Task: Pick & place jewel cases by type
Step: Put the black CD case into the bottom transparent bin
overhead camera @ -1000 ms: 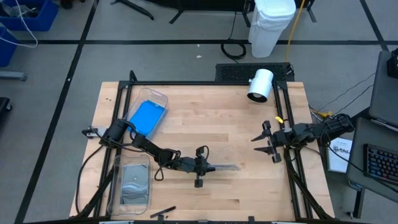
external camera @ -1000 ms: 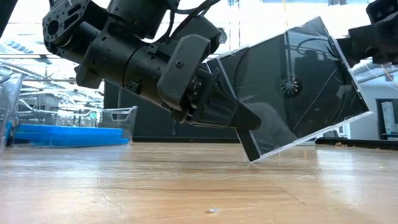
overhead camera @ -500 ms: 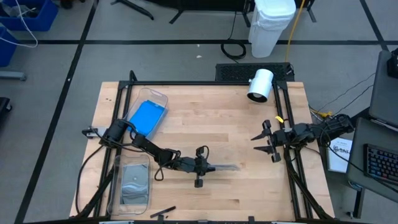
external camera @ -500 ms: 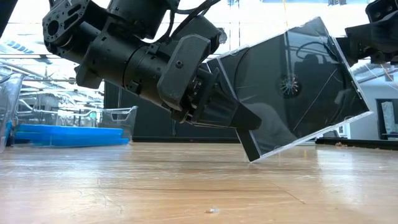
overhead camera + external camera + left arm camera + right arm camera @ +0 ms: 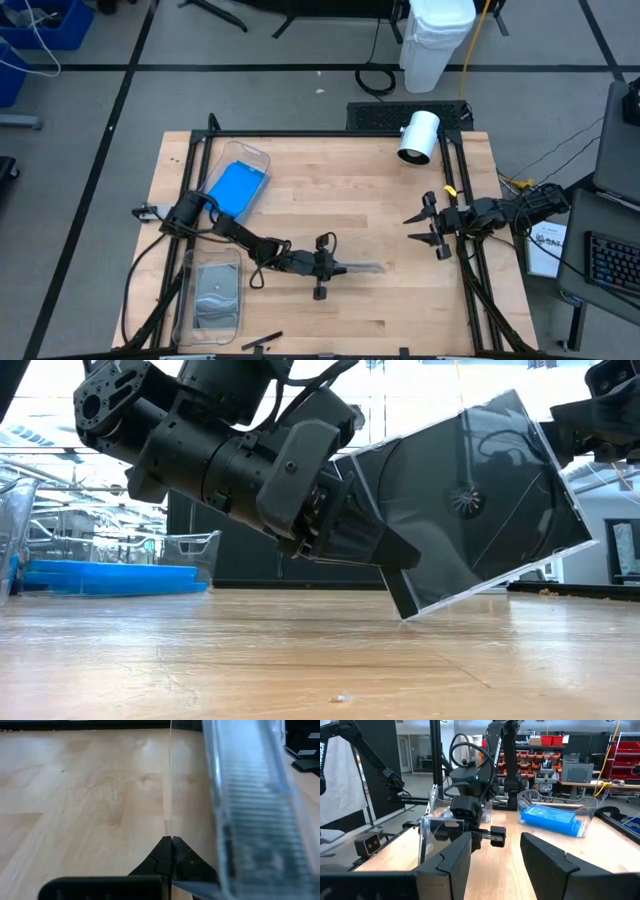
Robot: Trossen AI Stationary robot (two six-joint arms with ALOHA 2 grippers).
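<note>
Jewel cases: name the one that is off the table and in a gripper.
The clear jewel case, pinched on edge by the left gripper above mid-table. The blue cases and the other grey ones lie in bins.

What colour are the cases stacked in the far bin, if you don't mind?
Bright blue, clearest in the high view, inside the clear bin.
</note>
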